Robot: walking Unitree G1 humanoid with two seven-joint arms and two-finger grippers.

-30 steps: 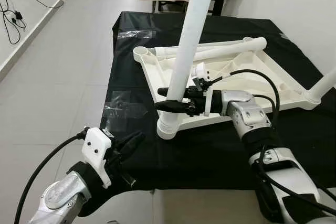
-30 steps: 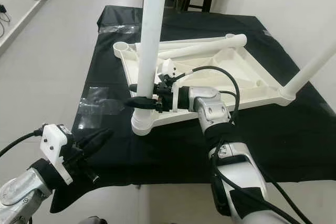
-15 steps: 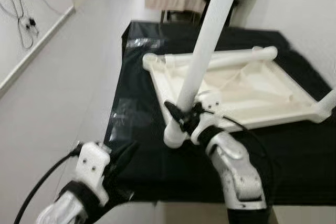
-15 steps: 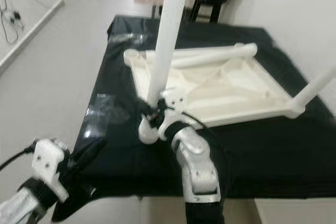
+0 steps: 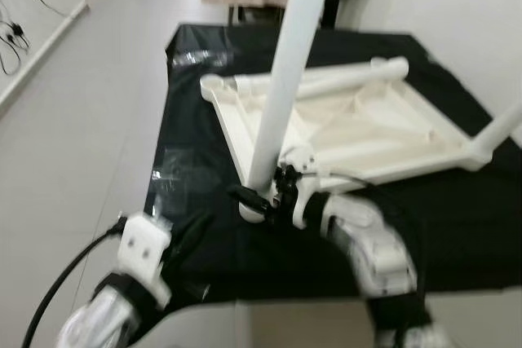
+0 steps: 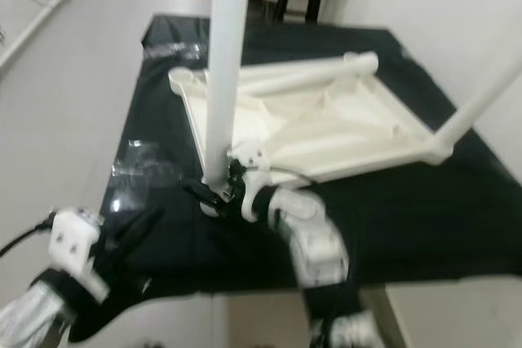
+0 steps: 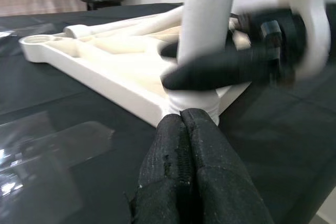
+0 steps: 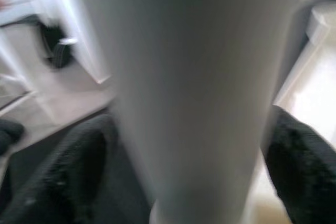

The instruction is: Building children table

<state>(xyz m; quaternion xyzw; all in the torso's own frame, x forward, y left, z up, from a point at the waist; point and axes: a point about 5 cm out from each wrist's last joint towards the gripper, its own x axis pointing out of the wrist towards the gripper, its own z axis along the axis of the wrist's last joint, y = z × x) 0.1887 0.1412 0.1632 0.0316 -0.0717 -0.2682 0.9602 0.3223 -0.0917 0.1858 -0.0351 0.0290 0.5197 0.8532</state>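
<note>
Tabletop [image 5: 383,124], white plastic and turned underside up, lies on a black cloth [image 5: 457,226] that covers a low platform. An upright leg [image 5: 287,71] stands in its near corner socket, a second leg [image 5: 499,129] rises slanting from the right corner, and a loose leg [image 5: 342,79] lies across the far edge. The right gripper [image 5: 259,199] is clamped on the upright leg just above the socket, one black finger on either side of the tube [image 8: 194,93]. The left gripper [image 7: 190,171] hangs near the cloth's front edge, its two fingers pressed together and holding nothing, pointing toward that corner. Pieces of clear tape [image 5: 175,170] glint on the cloth to the left; grey floor tiles [image 5: 73,120] lie beyond.
</note>
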